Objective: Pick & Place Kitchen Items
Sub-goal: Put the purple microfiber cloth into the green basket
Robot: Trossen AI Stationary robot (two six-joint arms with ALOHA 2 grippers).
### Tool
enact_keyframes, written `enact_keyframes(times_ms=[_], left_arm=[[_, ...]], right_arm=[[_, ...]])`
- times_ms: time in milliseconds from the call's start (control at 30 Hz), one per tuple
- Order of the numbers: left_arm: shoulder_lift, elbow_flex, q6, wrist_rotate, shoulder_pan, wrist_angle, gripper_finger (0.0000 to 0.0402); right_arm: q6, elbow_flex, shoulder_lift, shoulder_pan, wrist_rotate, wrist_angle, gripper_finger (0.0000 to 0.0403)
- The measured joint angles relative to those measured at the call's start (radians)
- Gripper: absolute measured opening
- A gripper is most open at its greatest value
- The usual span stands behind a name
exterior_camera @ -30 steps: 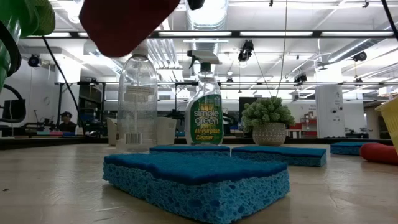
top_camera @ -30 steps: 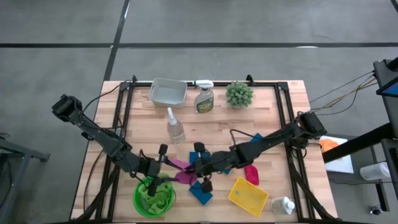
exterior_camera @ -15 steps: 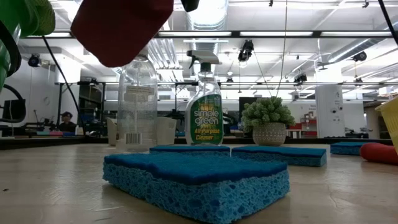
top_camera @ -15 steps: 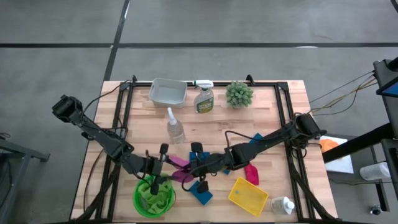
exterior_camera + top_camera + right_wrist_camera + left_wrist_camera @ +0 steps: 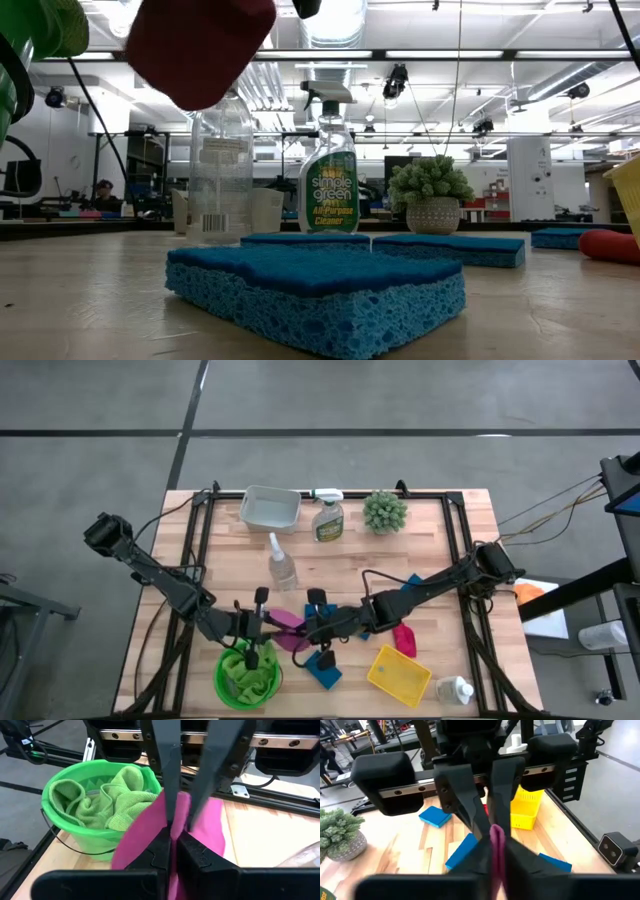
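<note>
A pink cloth (image 5: 287, 632) hangs in the air between my two grippers, just right of a green bucket (image 5: 222, 682) that holds a green cloth (image 5: 107, 802). My left gripper (image 5: 268, 626) and my right gripper (image 5: 303, 630) face each other, and both are shut on the pink cloth. In the low view the cloth (image 5: 200, 50) shows high above the table. Blue sponges (image 5: 322, 668) (image 5: 410, 585), a red item (image 5: 404, 640), a clear spray bottle (image 5: 282, 565), a green-labelled spray bottle (image 5: 328, 518) and a white bottle (image 5: 455, 690) rest on the table. My left gripper pinches the pink cloth's edge (image 5: 497, 837) between its two fingers, coming level from the table's left. The cloth is lifted clear of the table. One layer or several, I cannot tell. My right gripper pinches the pink cloth (image 5: 176, 822) between its two fingers, coming level from the table's right, close against the left gripper's fingertips (image 5: 170, 785). The cloth spreads to both sides of the fingers (image 5: 135, 845) and hangs below them, clear of the table.
A yellow basket (image 5: 398, 672) lies at the near right. A pale tray (image 5: 270, 508) and a spiky potted plant (image 5: 384, 512) stand along the far edge. Black rails (image 5: 200, 550) run along both sides of the table.
My right gripper has stayed almost still with the pink cloth, close to my left gripper beside the green bucket. The cloth stays lifted clear of the table.
</note>
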Motion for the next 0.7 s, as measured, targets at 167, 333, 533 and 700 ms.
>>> enact_keyframes(times_ms=[167, 333, 533, 700], left_arm=[[-0.001, 0.001, 0.025, 0.0, -0.001, -0.011, 0.0007], [-0.028, 0.003, 0.084, 0.0, -0.027, -0.014, 0.0003], [-0.108, 0.004, 0.091, -0.001, -0.097, -0.059, 0.0002], [-0.171, 0.001, 0.087, 0.0, -0.175, -0.15, 0.0001]], right_arm=[[-0.006, -0.001, 0.0, 0.0, 0.001, 0.002, 0.0018], [-0.07, -0.023, 0.0, 0.012, 0.001, 0.115, 0.0018], [-0.202, -0.124, 0.0, 0.038, 0.003, 0.443, 0.0018], [-0.29, -0.255, -0.004, 0.071, -0.005, 0.743, 0.0018]])
